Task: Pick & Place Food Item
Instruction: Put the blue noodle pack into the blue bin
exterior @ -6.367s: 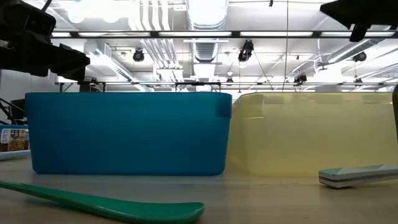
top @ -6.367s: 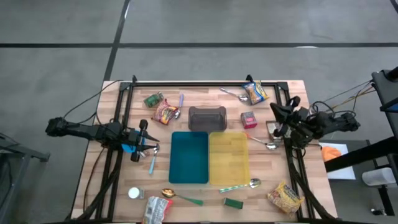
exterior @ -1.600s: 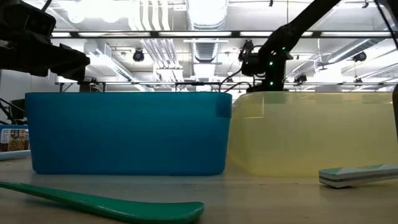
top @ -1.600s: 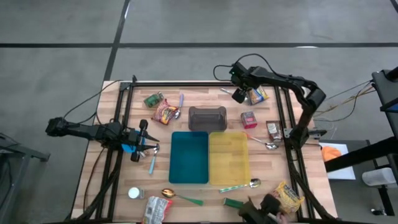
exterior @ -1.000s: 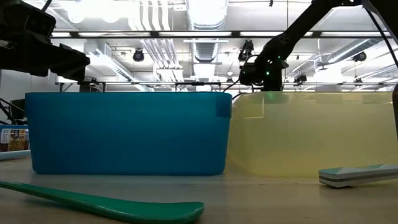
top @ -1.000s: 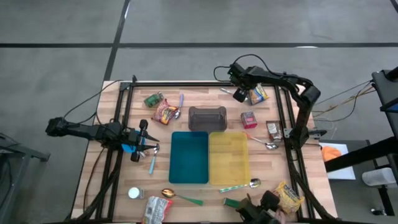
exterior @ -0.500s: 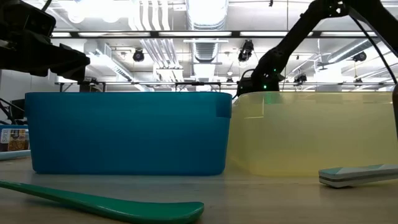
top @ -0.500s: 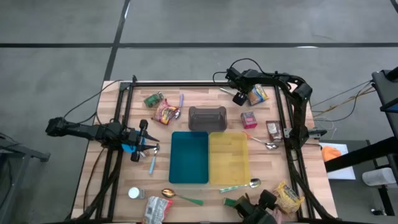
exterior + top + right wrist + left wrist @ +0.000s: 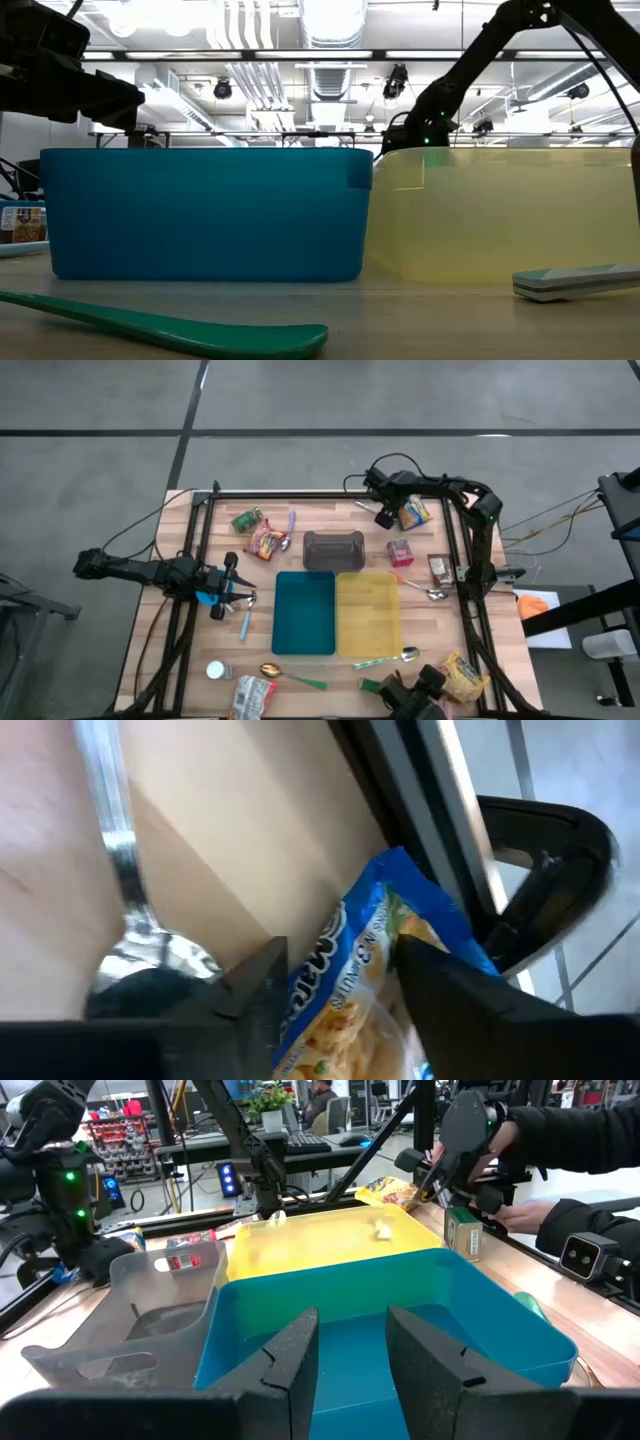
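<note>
On my wooden slatted worktop point(image 9: 300, 670): a grey translucent plastic tub point(image 9: 333, 548) just beyond the teal and yellow bins. A steel spoon point(image 9: 370, 511) lies near the far edge, another steel spoon point(image 9: 425, 592) at the right rail. A green-handled spoon with a gold bowl point(image 9: 290, 676) lies near the front edge, with a small white round cap point(image 9: 213, 671) to its left.
</note>
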